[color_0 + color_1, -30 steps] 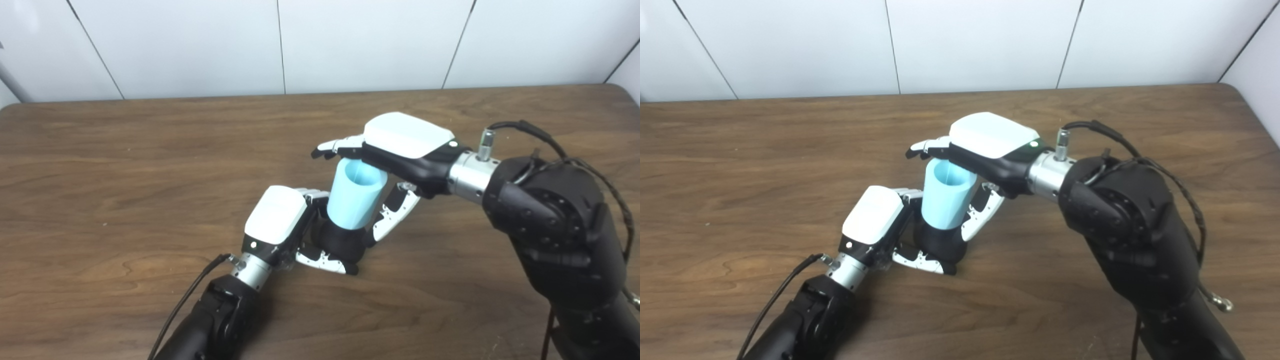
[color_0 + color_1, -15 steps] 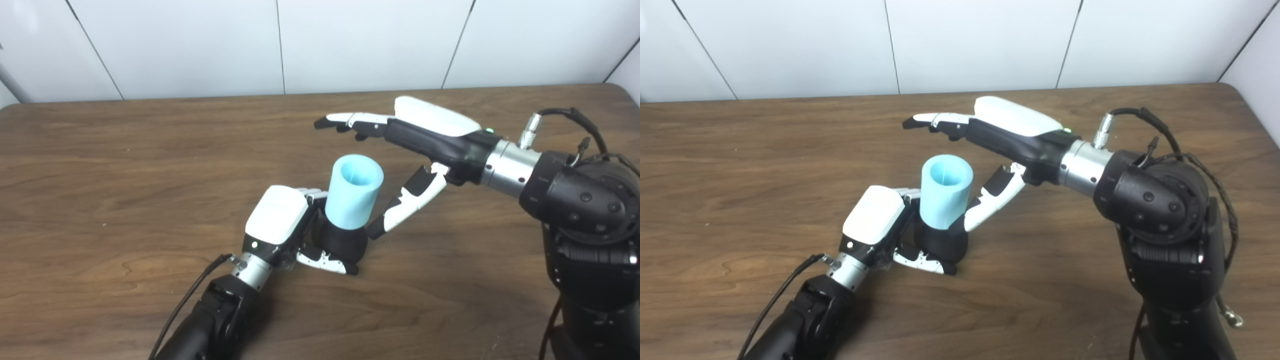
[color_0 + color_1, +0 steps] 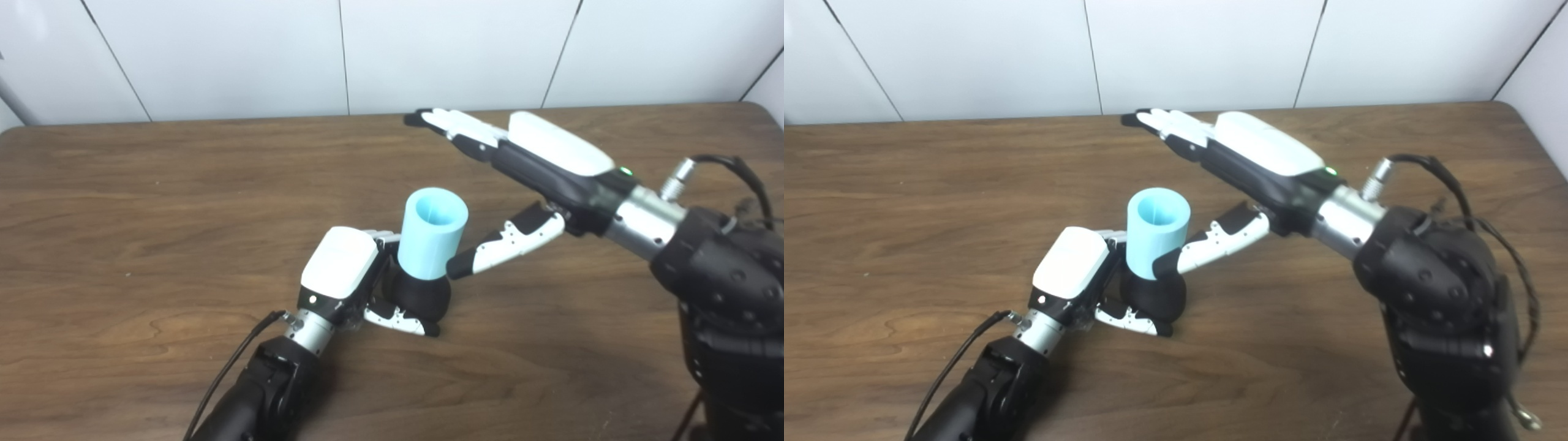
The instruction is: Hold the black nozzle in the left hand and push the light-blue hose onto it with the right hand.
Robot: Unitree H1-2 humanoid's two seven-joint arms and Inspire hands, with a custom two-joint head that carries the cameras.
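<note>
Hose (image 3: 433, 233) is sitting on the nozzle (image 3: 420, 297), which the left hand (image 3: 343, 269) is clenching steady; right hand (image 3: 539, 165) is hanging spread, fingers above, thumb beside it.

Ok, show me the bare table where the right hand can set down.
Bare table lies left of the left hand, along the back wall, and in front right of the black nozzle. It is crowded around the light-blue hose, where the open right hand hovers.

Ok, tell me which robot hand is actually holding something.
The left robot hand, shut around the black nozzle. The right robot hand is spread open, holding nothing.
</note>
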